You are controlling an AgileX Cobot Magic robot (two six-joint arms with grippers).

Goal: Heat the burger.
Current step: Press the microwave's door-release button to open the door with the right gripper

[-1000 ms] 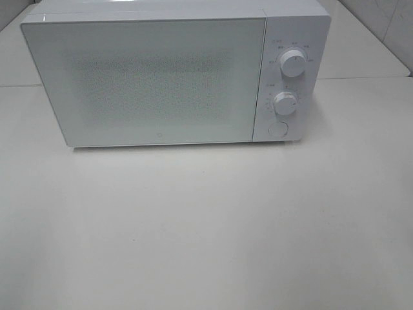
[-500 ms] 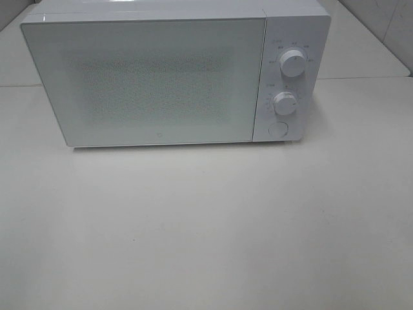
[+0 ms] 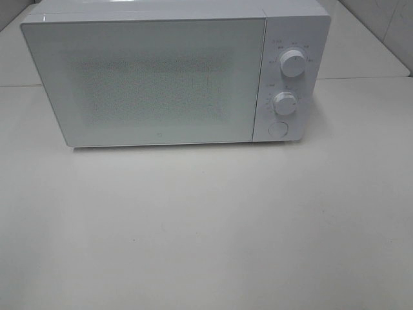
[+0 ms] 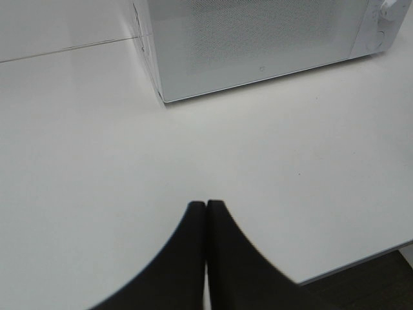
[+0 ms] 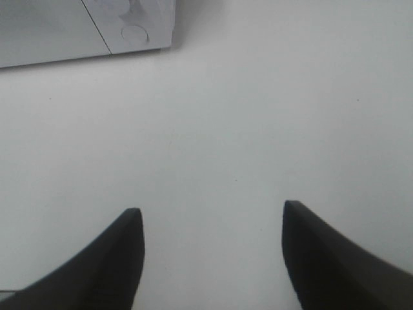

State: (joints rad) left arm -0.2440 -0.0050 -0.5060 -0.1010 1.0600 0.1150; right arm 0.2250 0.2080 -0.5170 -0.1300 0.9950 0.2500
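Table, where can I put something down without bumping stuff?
The table is bare all the way from the door of the microwave to the near edge. Another bare strip lies right of the microwave. Only the back is crowded, where the microwave stands.

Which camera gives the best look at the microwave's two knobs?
The exterior high view: upper knob and lower knob show whole, facing the camera. The left wrist view catches only a cut-off sliver of one; the right wrist view shows a blurred part of one beside the round button.
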